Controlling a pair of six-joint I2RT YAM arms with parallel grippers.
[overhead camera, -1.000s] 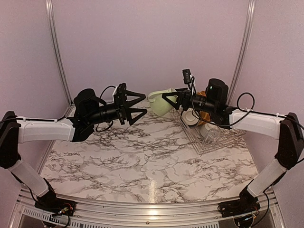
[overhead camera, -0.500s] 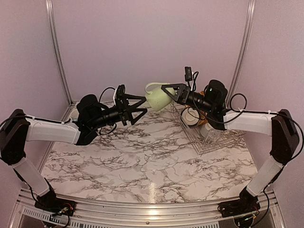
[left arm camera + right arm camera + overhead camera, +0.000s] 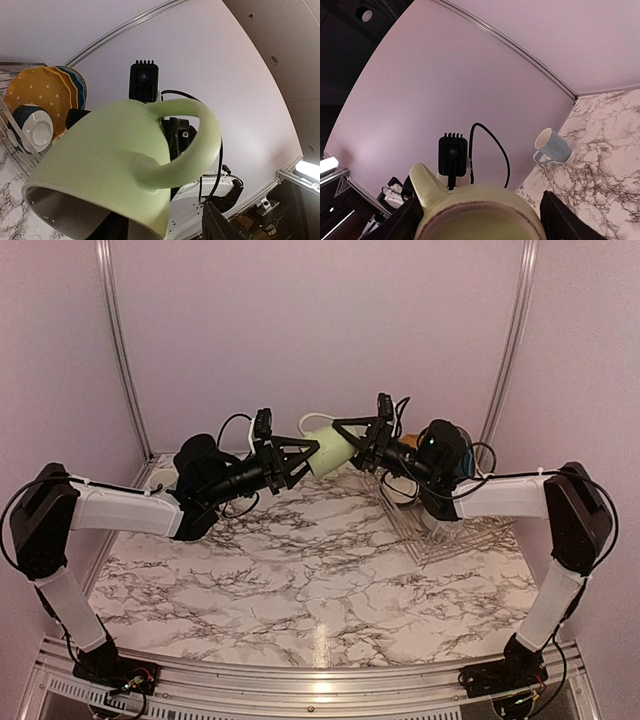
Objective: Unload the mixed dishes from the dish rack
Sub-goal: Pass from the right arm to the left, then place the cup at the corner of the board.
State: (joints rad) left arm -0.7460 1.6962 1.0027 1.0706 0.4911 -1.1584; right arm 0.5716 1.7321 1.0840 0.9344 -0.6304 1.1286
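The pale-green mug (image 3: 325, 452) is hanging in the air over the far part of the table (image 3: 300, 590), at about 12 o'clock from the table's middle. It is lying on its side between the two arms. Its opening is facing the left arm and its handle (image 3: 200, 135) is pointing up.

The right gripper (image 3: 342, 445) is holding it clamped, with one finger on each side of the mug's base end. The left gripper (image 3: 303, 460) is standing at the mug's 9 o'clock side with its fingertips at the open rim. I cannot tell whether its jaws are already pressing on the mug or only standing around it.

I judge that the step in hand is a handover from right to left. To do it well, the left jaws should take the mug's wall near the rim, away from the handle, and be firm before the right jaws let go. The glaze is looking smooth, so a light grip could slip. After that, the right arm should draw straight back toward 3 o'clock, where the dish rack (image 3: 450, 535) is holding the mustard-yellow plates (image 3: 40, 95). A good place for setting down seems to be at 10 o'clock, beside the light-blue mug (image 3: 552, 145).
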